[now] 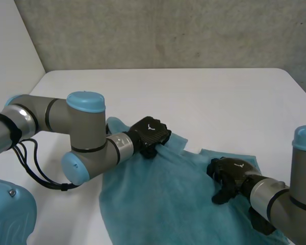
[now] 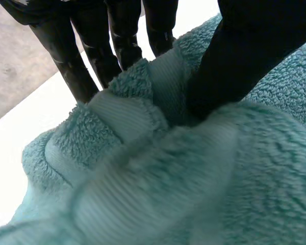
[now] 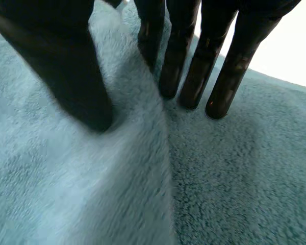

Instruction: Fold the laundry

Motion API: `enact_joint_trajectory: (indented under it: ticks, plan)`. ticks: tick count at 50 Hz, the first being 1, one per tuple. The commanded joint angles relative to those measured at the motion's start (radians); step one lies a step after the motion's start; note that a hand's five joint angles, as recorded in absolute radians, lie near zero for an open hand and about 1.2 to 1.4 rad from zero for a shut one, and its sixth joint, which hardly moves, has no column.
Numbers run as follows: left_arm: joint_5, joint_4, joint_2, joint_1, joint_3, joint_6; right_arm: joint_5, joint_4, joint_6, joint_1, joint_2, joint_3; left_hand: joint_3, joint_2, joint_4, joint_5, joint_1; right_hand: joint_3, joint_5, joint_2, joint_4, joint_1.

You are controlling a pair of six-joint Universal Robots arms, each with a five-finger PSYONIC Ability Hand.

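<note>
**Both hands gripping the towel, fold starting**

The teal towel (image 1: 158, 199) is lying rumpled and mostly spread out on the near part of the counter (image 1: 204, 97), between the 2 arms, with its near end running out of the head view.

The left hand (image 1: 149, 135) is sitting at the towel's far-left corner. In the left wrist view its thumb (image 2: 245, 56) is pressing a bunched hem against the fingers (image 2: 66, 56), so it is pinching the cloth.

The right hand (image 1: 233, 176) is sitting well in from the far edge, toward the towel's right side. In the right wrist view its thumb (image 3: 66, 66) and fingers (image 3: 194, 71) are bearing down on the pile with a raised ridge of cloth gathered between them, so it looks to be closing on the towel too, though less firmly.

Judged step: securing 2 grasp points on the towel before the 1st fold. No fold looks made yet, so the task is early.

The next move likely calls for lifting both grips together and raising the whole towel off the counter, keeping the cloth taut between them. The weaker right grip could slip.

The counter is white and plain. A grey rough wall (image 1: 168, 30) is standing behind it.
</note>
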Motion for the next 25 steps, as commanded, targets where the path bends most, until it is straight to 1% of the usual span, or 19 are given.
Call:
enact_joint_trajectory:
  ticks: [1, 3, 5, 6, 8, 9, 11, 12, 13, 14, 15, 16, 17, 19, 20, 22, 23, 24, 25]
  plan:
    - [-0.169, 0.230, 0.112, 0.000, -0.010, -0.011, -0.001, -0.023, -0.012, 0.020, 0.059, -0.062, 0.261, 0.247, 0.254, 0.285, 0.290, 0.520, 0.556, 0.514, 0.520, 0.672]
    - [-0.181, 0.261, 0.125, 0.000, -0.009, -0.011, 0.007, -0.023, -0.012, 0.021, 0.060, -0.114, 0.261, 0.247, 0.254, 0.285, 0.290, 0.520, 0.556, 0.514, 0.520, 0.672]
    - [-0.210, 0.362, 0.172, 0.003, 0.008, -0.012, 0.016, -0.031, -0.018, 0.014, 0.041, -0.259, 0.261, 0.247, 0.254, 0.285, 0.290, 0.520, 0.556, 0.514, 0.520, 0.672]
    - [-0.210, 0.363, 0.172, 0.003, 0.008, -0.012, 0.016, -0.031, -0.018, 0.014, 0.041, -0.260, 0.261, 0.247, 0.254, 0.285, 0.290, 0.520, 0.556, 0.514, 0.520, 0.672]
    - [-0.221, 0.421, 0.217, 0.009, 0.059, -0.014, 0.055, -0.029, -0.030, 0.008, -0.031, -0.468, 0.261, 0.247, 0.254, 0.285, 0.290, 0.520, 0.556, 0.514, 0.520, 0.672]
    - [-0.221, 0.421, 0.217, 0.009, 0.059, -0.014, 0.055, -0.029, -0.030, 0.008, -0.032, -0.469, 0.261, 0.247, 0.254, 0.285, 0.290, 0.520, 0.556, 0.514, 0.520, 0.672]
    - [-0.265, 0.448, 0.264, 0.015, 0.105, -0.017, 0.104, -0.047, -0.033, 0.009, -0.093, -0.661, 0.261, 0.247, 0.254, 0.285, 0.290, 0.520, 0.556, 0.514, 0.520, 0.672]
    - [-0.266, 0.449, 0.264, 0.015, 0.105, -0.017, 0.104, -0.047, -0.033, 0.009, -0.093, -0.662, 0.261, 0.247, 0.254, 0.285, 0.290, 0.520, 0.556, 0.514, 0.520, 0.672]
    - [-0.299, 0.464, 0.296, 0.016, 0.114, -0.025, 0.121, -0.090, -0.035, 0.008, -0.114, -0.733, 0.261, 0.247, 0.254, 0.285, 0.290, 0.520, 0.556, 0.514, 0.520, 0.672]
    - [-0.299, 0.464, 0.297, 0.017, 0.114, -0.025, 0.128, -0.159, -0.036, 0.009, -0.130, -0.774, 0.261, 0.247, 0.254, 0.285, 0.290, 0.520, 0.556, 0.514, 0.520, 0.672]
    - [-0.333, 0.491, 0.336, 0.020, 0.108, -0.044, 0.128, -0.159, -0.036, 0.009, -0.130, -0.774, 0.261, 0.247, 0.254, 0.285, 0.290, 0.520, 0.556, 0.514, 0.520, 0.672]
    - [-0.365, 0.526, 0.379, 0.024, 0.085, -0.072, 0.130, -0.232, -0.032, 0.009, -0.142, -0.783, 0.261, 0.247, 0.254, 0.285, 0.290, 0.520, 0.556, 0.514, 0.520, 0.672]
    - [-0.365, 0.527, 0.379, 0.024, 0.085, -0.072, 0.128, -0.285, -0.033, 0.008, -0.156, -0.782, 0.261, 0.247, 0.254, 0.285, 0.290, 0.520, 0.556, 0.514, 0.520, 0.672]
    - [-0.407, 0.579, 0.476, 0.044, -0.019, -0.115, 0.128, -0.302, -0.033, 0.021, -0.165, -0.763, 0.261, 0.247, 0.254, 0.285, 0.290, 0.520, 0.556, 0.514, 0.520, 0.672]
    - [-0.407, 0.579, 0.476, 0.044, -0.019, -0.115, 0.128, -0.302, -0.033, 0.021, -0.165, -0.763, 0.261, 0.247, 0.254, 0.285, 0.290, 0.520, 0.556, 0.514, 0.520, 0.672]
    - [-0.417, 0.588, 0.572, 0.061, -0.152, -0.123, 0.116, -0.255, -0.053, 0.027, -0.167, -0.698, 0.261, 0.247, 0.254, 0.285, 0.290, 0.520, 0.556, 0.514, 0.520, 0.672]
    - [-0.417, 0.588, 0.573, 0.061, -0.153, -0.123, 0.116, -0.255, -0.053, 0.028, -0.167, -0.697, 0.261, 0.247, 0.254, 0.285, 0.290, 0.520, 0.556, 0.514, 0.520, 0.672]
    - [-0.417, 0.582, 0.606, 0.059, -0.220, -0.123, 0.105, -0.173, -0.119, 0.049, -0.159, -0.609, 0.261, 0.247, 0.254, 0.285, 0.290, 0.520, 0.556, 0.514, 0.520, 0.672]
    - [-0.417, 0.567, 0.640, 0.055, -0.305, -0.121, 0.105, -0.172, -0.119, 0.049, -0.159, -0.608, 0.236, 0.221, 0.228, 0.260, 0.264, 0.520, 0.556, 0.514, 0.520, 0.672]
